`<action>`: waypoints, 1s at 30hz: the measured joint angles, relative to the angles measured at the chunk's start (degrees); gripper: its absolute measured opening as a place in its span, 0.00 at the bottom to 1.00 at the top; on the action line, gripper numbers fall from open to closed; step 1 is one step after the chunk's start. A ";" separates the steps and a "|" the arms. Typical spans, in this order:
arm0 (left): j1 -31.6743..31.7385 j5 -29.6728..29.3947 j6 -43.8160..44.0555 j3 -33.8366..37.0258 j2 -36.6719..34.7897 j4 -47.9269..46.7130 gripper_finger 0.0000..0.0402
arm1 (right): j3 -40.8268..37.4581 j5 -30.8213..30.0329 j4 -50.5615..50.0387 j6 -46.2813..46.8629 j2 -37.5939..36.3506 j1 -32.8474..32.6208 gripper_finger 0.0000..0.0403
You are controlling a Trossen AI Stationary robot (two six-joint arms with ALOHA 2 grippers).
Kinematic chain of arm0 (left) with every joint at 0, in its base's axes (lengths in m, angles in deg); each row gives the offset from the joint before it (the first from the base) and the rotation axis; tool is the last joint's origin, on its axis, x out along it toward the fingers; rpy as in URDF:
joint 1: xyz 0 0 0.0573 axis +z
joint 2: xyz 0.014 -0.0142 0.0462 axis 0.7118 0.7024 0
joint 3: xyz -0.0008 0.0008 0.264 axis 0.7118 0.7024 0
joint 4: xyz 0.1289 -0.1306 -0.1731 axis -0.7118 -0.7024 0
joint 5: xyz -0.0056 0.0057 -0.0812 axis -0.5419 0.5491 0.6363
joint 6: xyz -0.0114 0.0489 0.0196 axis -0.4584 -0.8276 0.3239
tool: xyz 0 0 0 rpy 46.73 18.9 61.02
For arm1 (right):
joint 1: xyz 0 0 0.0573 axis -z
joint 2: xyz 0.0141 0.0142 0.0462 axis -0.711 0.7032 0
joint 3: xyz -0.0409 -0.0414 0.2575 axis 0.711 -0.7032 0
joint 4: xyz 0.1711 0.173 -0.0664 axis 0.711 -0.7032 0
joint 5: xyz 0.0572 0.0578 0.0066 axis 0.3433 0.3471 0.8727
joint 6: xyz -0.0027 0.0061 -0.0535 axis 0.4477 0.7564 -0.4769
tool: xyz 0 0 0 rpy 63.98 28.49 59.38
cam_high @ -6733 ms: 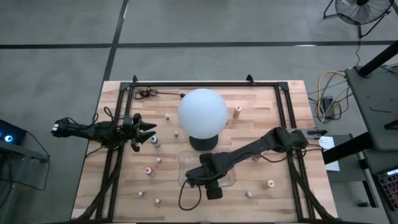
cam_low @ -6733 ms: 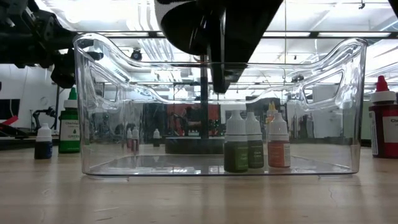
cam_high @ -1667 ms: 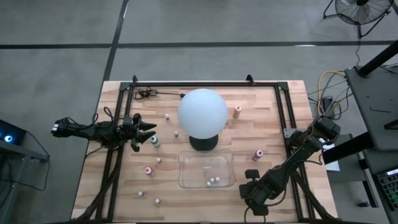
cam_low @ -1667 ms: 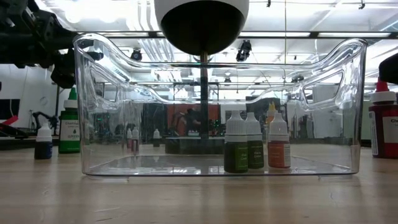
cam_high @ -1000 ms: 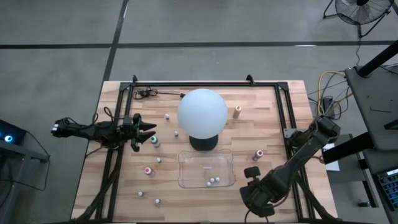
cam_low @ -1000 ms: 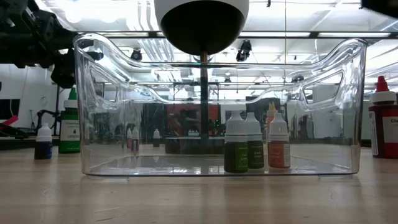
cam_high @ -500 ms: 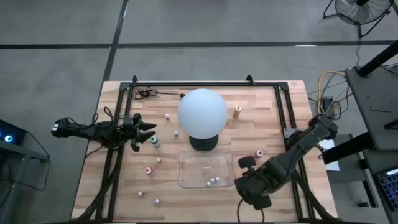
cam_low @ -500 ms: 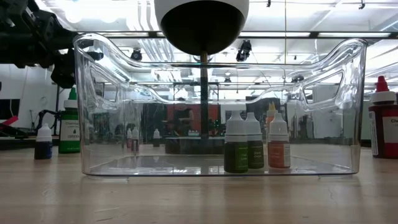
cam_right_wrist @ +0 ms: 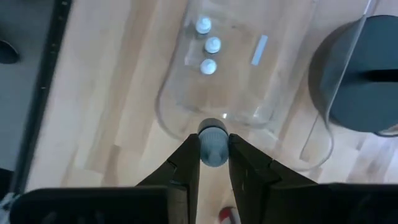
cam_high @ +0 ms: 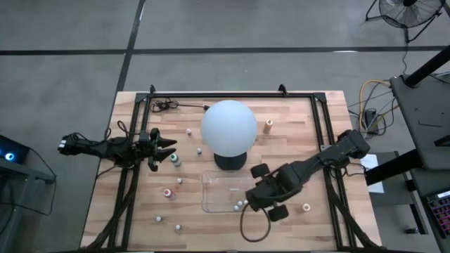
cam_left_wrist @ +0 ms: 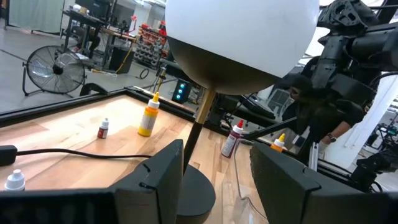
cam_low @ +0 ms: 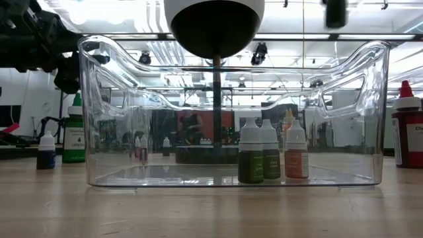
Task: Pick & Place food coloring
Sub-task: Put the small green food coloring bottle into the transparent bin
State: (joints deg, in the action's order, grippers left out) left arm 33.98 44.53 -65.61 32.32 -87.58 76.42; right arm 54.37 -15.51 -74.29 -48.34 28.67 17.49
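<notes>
A tiny grey-capped bottle (cam_right_wrist: 212, 146) is pinched by the right gripper (cam_right_wrist: 213, 163) above the clear plastic tray (cam_right_wrist: 176, 112) on the wooden table (cam_high: 288, 137). Over the left side of the table, the left gripper (cam_high: 167, 150) is held part-open.

I see the table (cam_high: 295, 126) as pale, matt wood planking. Just ahead of the right claw (cam_right_wrist: 213, 152), the tray (cam_low: 99, 119) is clear, glossy plastic. Beyond it, I note the globe (cam_high: 228, 126) as smooth, matt white on a dark, dull base (cam_right_wrist: 367, 74).
</notes>
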 joint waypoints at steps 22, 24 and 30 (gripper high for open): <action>-0.02 -0.01 0.02 0.00 0.01 -0.04 0.40 | -1.66 0.37 8.32 -10.07 8.75 3.36 0.15; 0.00 0.00 0.02 0.00 0.00 -0.06 0.40 | -2.15 0.38 8.67 -10.08 9.33 3.32 0.15; 0.00 -0.02 0.02 0.00 0.00 -0.07 0.40 | -5.51 1.74 12.45 -10.04 9.42 2.70 0.15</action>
State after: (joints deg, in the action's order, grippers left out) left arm 33.98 44.51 -65.59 32.32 -87.58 76.36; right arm 48.86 -13.77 -61.83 -58.38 38.09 20.19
